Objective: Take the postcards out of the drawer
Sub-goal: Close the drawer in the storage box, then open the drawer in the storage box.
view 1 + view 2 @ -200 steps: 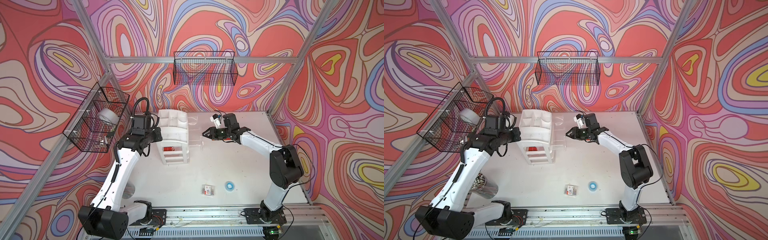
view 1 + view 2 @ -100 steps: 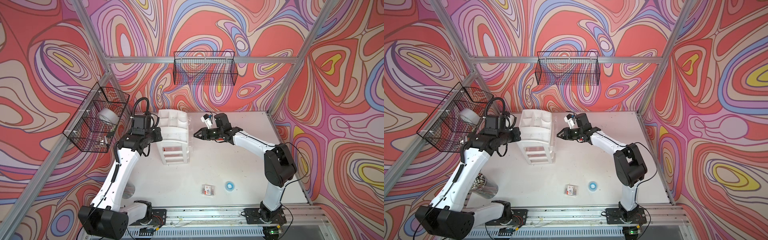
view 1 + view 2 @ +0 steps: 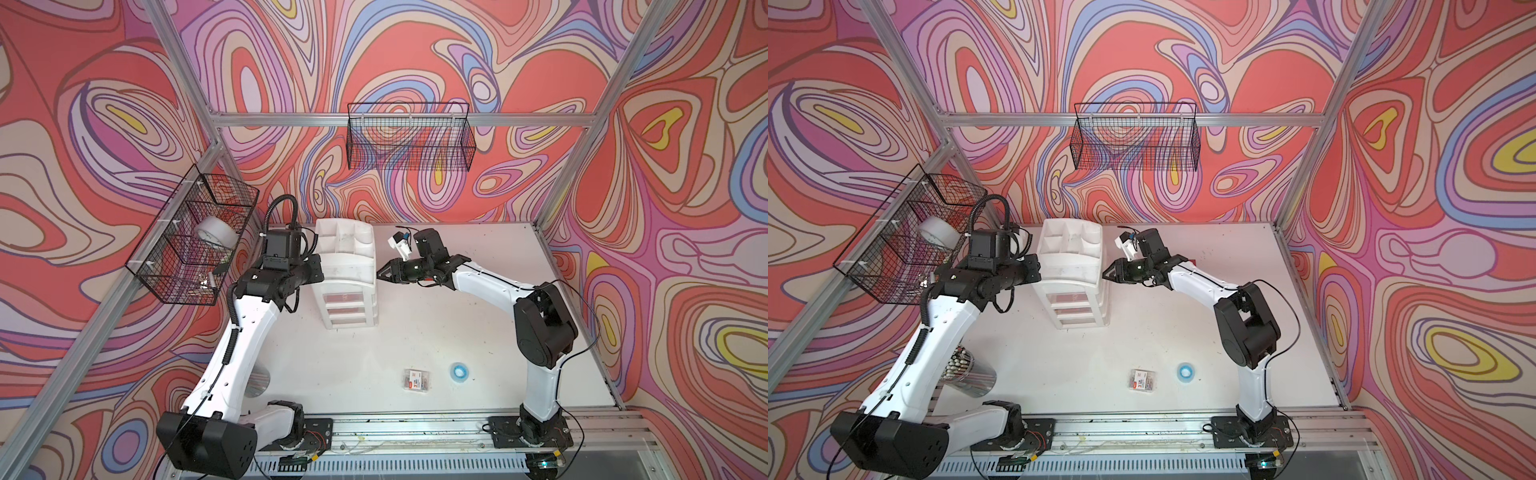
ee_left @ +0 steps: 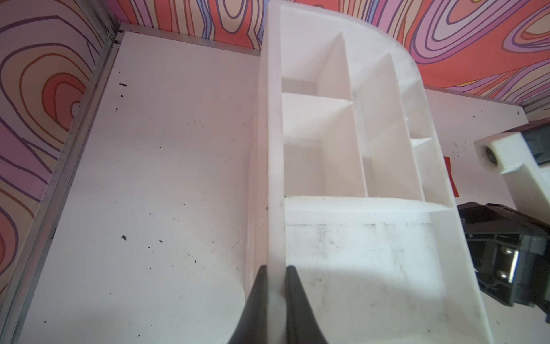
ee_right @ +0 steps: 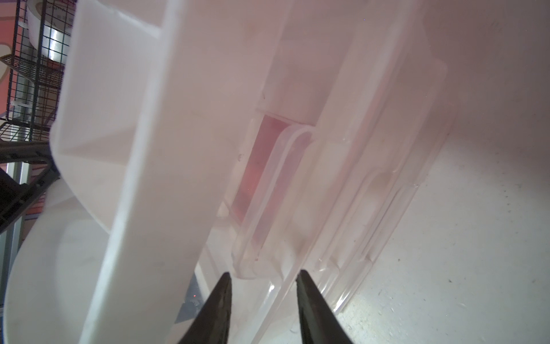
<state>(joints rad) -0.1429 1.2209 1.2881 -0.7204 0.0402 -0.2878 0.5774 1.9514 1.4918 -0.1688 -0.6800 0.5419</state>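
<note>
Red postcards [image 5: 263, 160] lie inside drawer [image 5: 297, 190] just beyond right hand [image 5: 263, 274].

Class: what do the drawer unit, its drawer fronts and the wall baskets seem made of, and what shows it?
Drawer unit: probably matte white plastic, moulded dividers. Drawer fronts: clear glossy plastic; red shows through. Wall baskets: black wire grid, likely coated metal.

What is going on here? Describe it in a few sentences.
The left gripper is shut on the drawer unit's top wall, apparently steadying it. The right gripper is part shut, its tips either side of the top drawer's clear handle, apparently holding it. The drawer looks closed, with red postcards showing through its front.
</note>
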